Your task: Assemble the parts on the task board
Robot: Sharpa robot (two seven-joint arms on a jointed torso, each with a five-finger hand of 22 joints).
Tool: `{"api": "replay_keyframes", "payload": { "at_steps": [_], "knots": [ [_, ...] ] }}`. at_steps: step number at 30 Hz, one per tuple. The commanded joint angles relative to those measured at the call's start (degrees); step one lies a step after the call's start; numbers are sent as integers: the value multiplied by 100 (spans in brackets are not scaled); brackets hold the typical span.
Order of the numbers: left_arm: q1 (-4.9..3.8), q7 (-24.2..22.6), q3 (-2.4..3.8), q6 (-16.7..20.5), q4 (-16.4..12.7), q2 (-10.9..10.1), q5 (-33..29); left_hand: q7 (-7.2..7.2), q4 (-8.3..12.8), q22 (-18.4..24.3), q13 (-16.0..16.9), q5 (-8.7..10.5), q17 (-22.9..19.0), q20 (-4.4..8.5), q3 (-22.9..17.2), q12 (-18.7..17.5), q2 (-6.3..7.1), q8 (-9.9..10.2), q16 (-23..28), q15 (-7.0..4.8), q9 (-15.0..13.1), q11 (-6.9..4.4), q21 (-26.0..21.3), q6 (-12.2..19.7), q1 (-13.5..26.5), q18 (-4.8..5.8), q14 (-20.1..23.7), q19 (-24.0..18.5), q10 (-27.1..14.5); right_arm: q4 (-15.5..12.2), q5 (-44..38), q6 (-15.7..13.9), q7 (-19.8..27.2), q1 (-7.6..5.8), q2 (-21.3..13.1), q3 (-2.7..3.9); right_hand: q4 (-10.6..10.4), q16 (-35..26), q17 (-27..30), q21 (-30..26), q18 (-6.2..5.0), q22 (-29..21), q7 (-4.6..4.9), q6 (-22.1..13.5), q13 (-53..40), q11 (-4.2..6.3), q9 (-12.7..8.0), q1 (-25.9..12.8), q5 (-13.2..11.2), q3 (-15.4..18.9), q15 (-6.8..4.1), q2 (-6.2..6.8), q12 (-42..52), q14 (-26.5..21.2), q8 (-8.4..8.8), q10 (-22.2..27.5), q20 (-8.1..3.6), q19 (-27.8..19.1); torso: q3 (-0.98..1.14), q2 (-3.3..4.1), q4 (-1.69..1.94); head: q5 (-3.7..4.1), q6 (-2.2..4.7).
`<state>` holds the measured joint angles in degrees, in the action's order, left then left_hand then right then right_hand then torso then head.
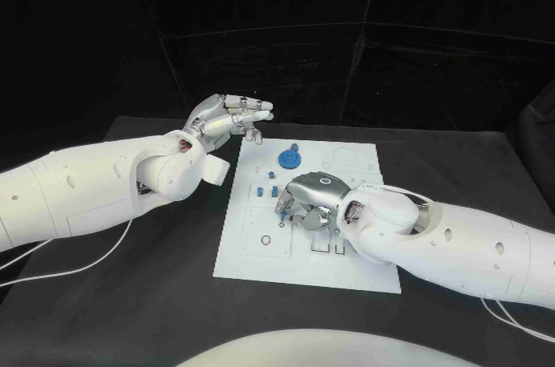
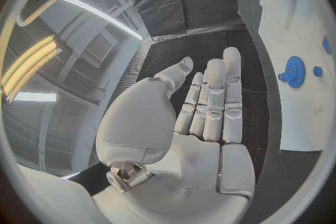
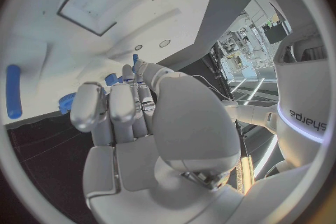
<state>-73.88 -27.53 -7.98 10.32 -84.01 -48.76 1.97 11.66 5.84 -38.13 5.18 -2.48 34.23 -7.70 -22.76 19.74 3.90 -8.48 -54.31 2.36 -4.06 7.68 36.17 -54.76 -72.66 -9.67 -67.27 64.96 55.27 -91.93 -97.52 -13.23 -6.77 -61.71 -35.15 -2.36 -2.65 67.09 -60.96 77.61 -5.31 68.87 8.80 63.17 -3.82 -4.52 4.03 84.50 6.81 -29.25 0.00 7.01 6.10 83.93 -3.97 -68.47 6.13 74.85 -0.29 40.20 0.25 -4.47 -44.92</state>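
Surface: black table [image 1: 127, 303], matte, w/ dark panelled backdrop behind; two thin white cables trail over it near each of my arms.

Task board [image 1: 347, 264]: flat white rectangular plate, centre of table, long axis running near-to-far. Shallow recessed outlines and small round holes on its face.

My right hand [image 1: 310, 200]: silver shell, smooth, rounded; sits over the board's middle, palm down, fingers curled toward the plate. Right wrist view adds detail: fingertips bunched close at a small blue part [image 3: 135, 59], narrow and upright. Cannot tell whether it is gripped or merely touched. Same view shows a blue bar [image 3: 13, 91] lying flat on the board, apart from my fingers.

Further out: small blue pieces [image 1: 267, 191] stand just left of my right hand. Blue gear [image 1: 289, 156], round, toothed rim, lies on the board's far half.

My left hand [image 1: 232, 113]: raised off the board's far-left corner, holds nothing. Left wrist view: fingers straight, side by side, thumb apart.
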Motion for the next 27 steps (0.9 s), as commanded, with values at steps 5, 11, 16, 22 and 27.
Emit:
{"api": "replay_keyframes", "payload": {
  "at_steps": [5, 11, 16, 22, 27],
  "knots": [
    [-6, 23, 4, -13, 38, 5, -26, 14, -1, 15, 4, -29, -14, -36, 66, 35, -40, -41, -7, 16, 4, -5, -47, 27, 16, -76, 38, 9, -49, -22, -166, 207, -12, 7, 29, 1, 4, 41, -4, 27, 42, 5, 12, -11, -3, -36, -6, -73, 32, -35, -1, 2, -33, 161, 18, 8, -2, 41, -2, -3, -2, -2, -16],
    [-6, 34, 4, -21, 48, 3, -26, 14, -1, 15, 4, -29, -14, -36, 66, 35, -40, -41, -7, 16, 4, -5, -47, 27, 16, -76, 38, 9, -49, 37, -227, 286, -46, 21, 65, -2, 7, 41, -1, 28, 42, 8, 12, -11, -3, -36, -6, -79, 35, -34, -1, 5, -33, 160, 18, 8, -1, 42, -3, 0, 2, -6, -27],
    [-6, 41, 4, -27, 53, 2, -26, 14, -1, 15, 4, -29, -14, -36, 66, 35, -40, -41, -7, 16, 4, -5, -47, 27, 16, -76, 38, 9, -49, 58, -281, 309, -59, 44, 86, -6, 7, 41, -1, 28, 42, 8, 12, -11, -3, -36, -6, -79, 35, -34, -1, 5, -33, 160, 18, 8, -1, 42, -2, 0, 2, -11, -37],
    [-6, 47, 4, -29, 58, 0, -26, 14, -1, 15, 4, -29, -14, -36, 66, 35, -40, -41, -7, 16, 4, -5, -47, 27, 16, -76, 38, 9, -49, 68, -347, 351, -84, 59, 106, -8, 7, 41, -1, 28, 42, 8, 12, -11, -3, -36, -6, -79, 35, -34, -1, 5, -33, 160, 18, 8, -1, 42, -3, -3, -2, -17, -51],
    [-6, 50, 4, -31, 64, -1, -26, 14, -1, 15, 4, -29, -14, -36, 66, 35, -40, -41, -7, 16, 4, -5, -47, 27, 16, -76, 38, 9, -49, 59, -394, 379, -92, 64, 112, -9, 7, 41, -1, 28, 42, 8, 12, -11, -3, -36, -6, -79, 35, -34, -1, 5, -33, 160, 18, 8, -1, 42, -2, -2, -1, -16, -52]
  ]
}}
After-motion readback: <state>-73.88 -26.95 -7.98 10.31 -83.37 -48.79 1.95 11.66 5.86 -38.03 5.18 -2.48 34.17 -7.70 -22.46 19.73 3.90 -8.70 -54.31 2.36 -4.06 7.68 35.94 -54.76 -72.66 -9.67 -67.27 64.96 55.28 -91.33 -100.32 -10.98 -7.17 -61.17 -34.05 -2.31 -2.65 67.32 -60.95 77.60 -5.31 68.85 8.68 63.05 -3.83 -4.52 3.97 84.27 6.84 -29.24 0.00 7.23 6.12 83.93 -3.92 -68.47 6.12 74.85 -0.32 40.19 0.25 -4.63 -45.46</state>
